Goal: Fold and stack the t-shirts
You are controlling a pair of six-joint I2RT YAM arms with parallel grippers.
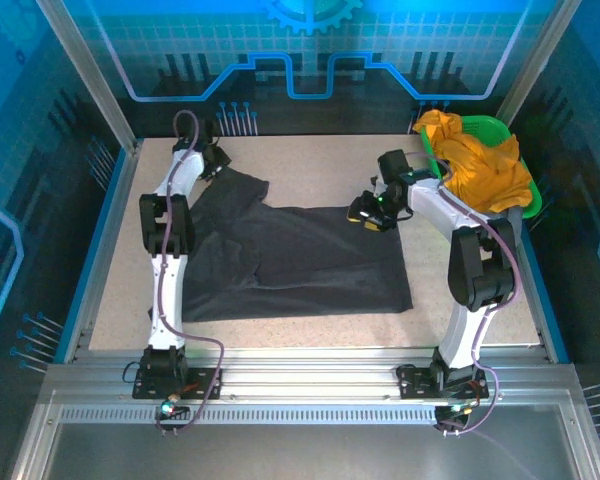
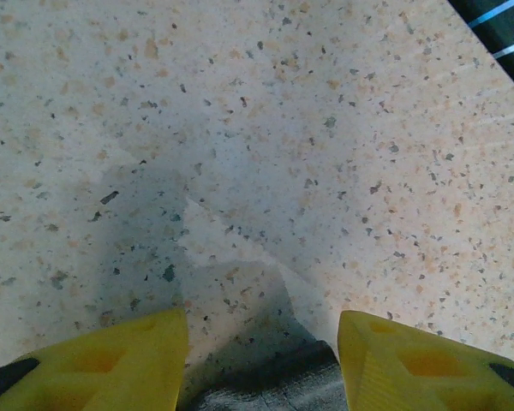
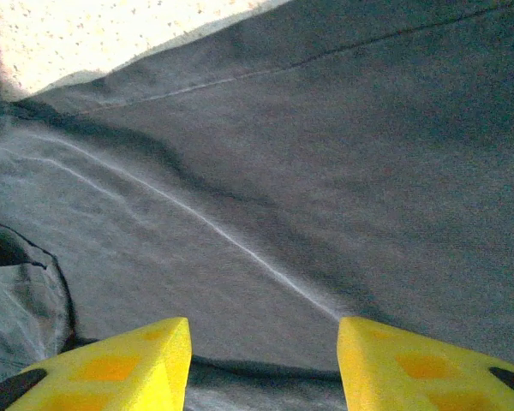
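Two shirts in sight. Charcoal-grey t-shirt (image 1: 300, 260) lies spread mostly flat on the desk (image 1: 310, 155), between the two arms. Mustard-orange t-shirt (image 1: 480, 170) is bunched in the green basket (image 1: 492, 125), to the right of and beyond the right end effector (image 1: 370, 212), and hangs over the basket's rim.

Left end effector (image 1: 214, 158): at the far left corner of the charcoal shirt, just past the sleeve that sticks out there. Left wrist view: yellow fingers (image 2: 111, 360) stand apart, roughly half open, gripping nothing. A small tip of dark cloth lies between them, close in at the base of the gap. As far as I can see it touches neither finger. Ahead of the fingertips is bare speckled desk with a soft shadow on it.

Right end effector: over the charcoal shirt's far right edge. Right wrist view: its fingers (image 3: 411, 364) are parted about as much as the left pair, nothing clamped. Charcoal fabric sits directly below and ahead, with a long diagonal crease running from the upper left down toward the right finger and a seam line further ahead. A strip of bare desk shows beyond the fabric edge, ahead and to the left. Cannot tell whether the fingertips touch the cloth.
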